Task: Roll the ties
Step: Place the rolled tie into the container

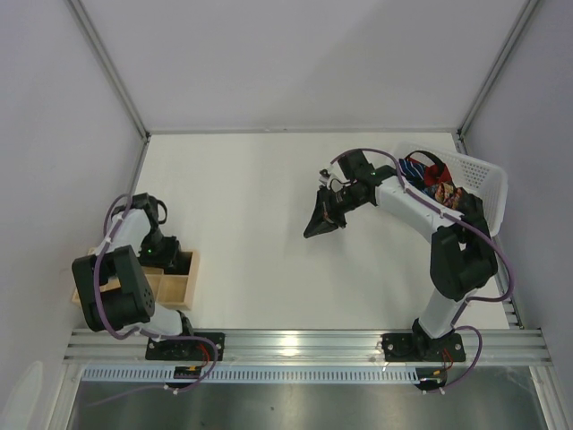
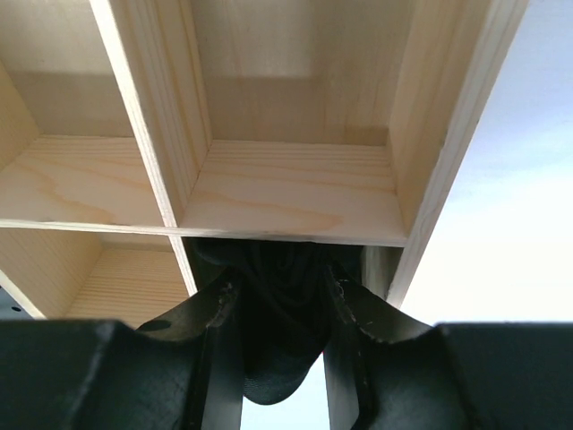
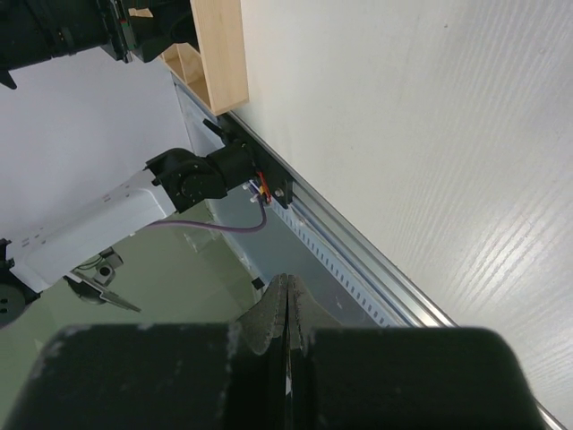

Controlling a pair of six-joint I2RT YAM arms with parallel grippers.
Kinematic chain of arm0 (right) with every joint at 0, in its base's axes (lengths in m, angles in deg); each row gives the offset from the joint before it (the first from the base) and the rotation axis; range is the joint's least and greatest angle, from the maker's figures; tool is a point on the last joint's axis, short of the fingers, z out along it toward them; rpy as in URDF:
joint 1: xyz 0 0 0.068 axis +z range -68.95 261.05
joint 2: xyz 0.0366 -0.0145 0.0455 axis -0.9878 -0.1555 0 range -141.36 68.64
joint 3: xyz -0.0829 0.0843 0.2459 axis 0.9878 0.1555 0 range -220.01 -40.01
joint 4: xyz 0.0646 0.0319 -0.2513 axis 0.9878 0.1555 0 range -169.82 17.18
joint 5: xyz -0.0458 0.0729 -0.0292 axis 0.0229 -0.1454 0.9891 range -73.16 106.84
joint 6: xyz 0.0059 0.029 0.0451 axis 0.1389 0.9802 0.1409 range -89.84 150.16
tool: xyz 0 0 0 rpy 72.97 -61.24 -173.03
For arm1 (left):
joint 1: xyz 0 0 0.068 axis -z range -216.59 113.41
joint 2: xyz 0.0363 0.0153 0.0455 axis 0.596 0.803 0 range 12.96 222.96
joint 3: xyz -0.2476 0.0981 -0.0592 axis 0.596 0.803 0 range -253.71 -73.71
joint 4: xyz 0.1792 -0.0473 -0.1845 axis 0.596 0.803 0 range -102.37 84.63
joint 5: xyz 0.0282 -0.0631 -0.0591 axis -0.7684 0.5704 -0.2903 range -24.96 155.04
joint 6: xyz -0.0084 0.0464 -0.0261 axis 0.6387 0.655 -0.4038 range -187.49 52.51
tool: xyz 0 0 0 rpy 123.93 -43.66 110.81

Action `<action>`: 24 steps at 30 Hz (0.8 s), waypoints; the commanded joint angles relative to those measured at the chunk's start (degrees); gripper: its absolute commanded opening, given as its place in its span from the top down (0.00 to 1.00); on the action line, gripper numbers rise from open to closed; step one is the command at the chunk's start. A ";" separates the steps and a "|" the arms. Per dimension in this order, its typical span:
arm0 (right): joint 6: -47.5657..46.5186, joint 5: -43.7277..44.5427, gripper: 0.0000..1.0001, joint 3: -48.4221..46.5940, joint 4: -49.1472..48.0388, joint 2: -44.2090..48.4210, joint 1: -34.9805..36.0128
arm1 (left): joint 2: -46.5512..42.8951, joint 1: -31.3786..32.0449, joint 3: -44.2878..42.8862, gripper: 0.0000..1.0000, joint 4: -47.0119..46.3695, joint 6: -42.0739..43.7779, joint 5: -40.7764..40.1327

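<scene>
My left gripper is shut on a rolled black tie, which bulges between the fingers at the far right compartment of a wooden divided box. In the top view this gripper points down into the box at the table's left. My right gripper hovers over the middle of the table, its fingers pressed together with nothing between them. A blue-white striped tie, a red tie and a brown patterned tie lie in the white basket.
The white lattice basket stands at the far right against the wall. The wooden box sits at the near left edge, also in the right wrist view. A metal rail runs along the table's front. Purple cables follow both arms.
</scene>
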 commanded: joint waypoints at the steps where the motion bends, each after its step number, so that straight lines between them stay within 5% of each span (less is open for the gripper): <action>1: -0.24 -0.93 1.00 -2.71 0.10 -0.53 -0.26 | -1.85 0.30 2.00 0.96 -0.18 -1.17 -1.83; 3: -0.24 -1.02 1.00 -2.80 0.28 -0.62 -0.17 | -2.11 0.30 2.09 0.85 -0.71 -1.43 -1.05; 5: -0.24 -1.02 1.00 -2.80 0.37 -0.54 -0.26 | -2.29 0.39 1.91 0.60 -0.54 -1.52 -0.95; 18: -0.15 -1.37 1.00 -2.71 -0.07 -0.54 -0.79 | -6.59 0.48 0.77 0.29 4.21 -3.63 -3.67; 24: -0.41 -1.46 1.00 -2.88 0.01 -0.54 -0.70 | -8.09 0.48 0.94 0.26 5.35 -2.93 -3.76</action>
